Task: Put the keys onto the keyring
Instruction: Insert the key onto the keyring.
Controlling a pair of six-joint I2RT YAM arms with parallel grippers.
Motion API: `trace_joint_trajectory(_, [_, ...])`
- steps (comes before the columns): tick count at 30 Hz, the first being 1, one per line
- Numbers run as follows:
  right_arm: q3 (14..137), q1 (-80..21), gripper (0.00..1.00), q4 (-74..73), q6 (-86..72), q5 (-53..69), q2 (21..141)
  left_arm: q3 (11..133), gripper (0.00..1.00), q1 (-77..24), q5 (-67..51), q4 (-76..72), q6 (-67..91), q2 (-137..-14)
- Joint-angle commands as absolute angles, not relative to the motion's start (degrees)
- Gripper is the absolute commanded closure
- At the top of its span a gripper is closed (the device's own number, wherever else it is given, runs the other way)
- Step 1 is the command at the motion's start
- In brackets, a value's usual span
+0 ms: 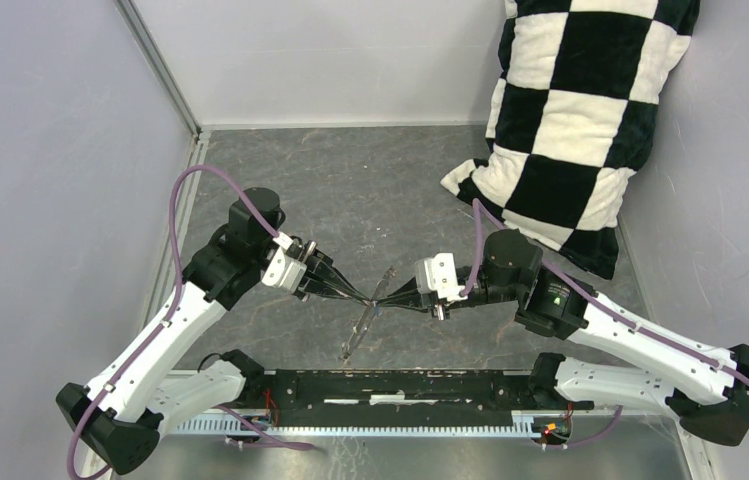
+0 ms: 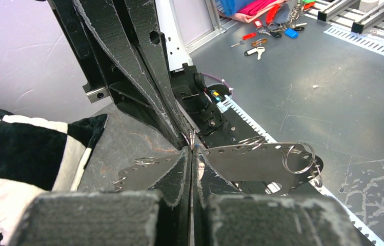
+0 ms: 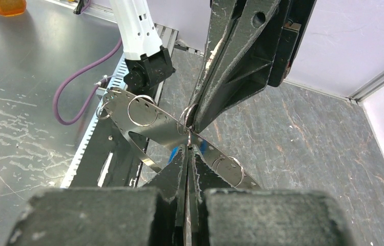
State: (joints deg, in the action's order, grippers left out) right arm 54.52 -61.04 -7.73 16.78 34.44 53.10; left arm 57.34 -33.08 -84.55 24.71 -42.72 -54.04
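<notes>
Steel keyring (image 1: pixel 355 335) aloft where left pincer (image 1: pixel 358 294) and right pincer (image 1: pixel 395 299) meet, both pressed together; blue key (image 3: pixel 172 154) beneath; threading, we judge, unfinished.

You will find the keyring (image 3: pixel 161 128) to be a flat, shiny metal strip with punched holes, carrying several small split rings (image 3: pixel 141 109). It runs diagonally above the middle of the surface's near edge, gripped at mid-length. One blue-headed key (image 3: pixel 172 154) shows only partly beneath it.

The keyring (image 1: pixel 358 335) stands between left claw (image 1: pixel 367 298) and right claw (image 1: pixel 383 303), pillow (image 1: pixel 580 110) behind right.
</notes>
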Motion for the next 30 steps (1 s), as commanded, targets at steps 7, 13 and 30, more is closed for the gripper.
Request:
trace_joint_trajectory(7, [57.6, -62.2, 0.99, -5.3, 17.0, 33.9, 52.5, 57.9, 0.98, -32.8, -84.2, 22.9, -40.5, -53.4])
trace_joint_trajectory(13, [59.5, -62.6, 0.99, -6.7, 18.4, 32.9, 53.1, 57.9, 0.98, -32.9, -83.9, 22.9, -40.0, -53.5])
trace_joint_trajectory(30, [62.6, -63.0, 0.99, -16.4, 24.7, 24.5, 54.1, 57.7, 0.98, -33.0, -85.3, 22.9, -39.1, -52.3])
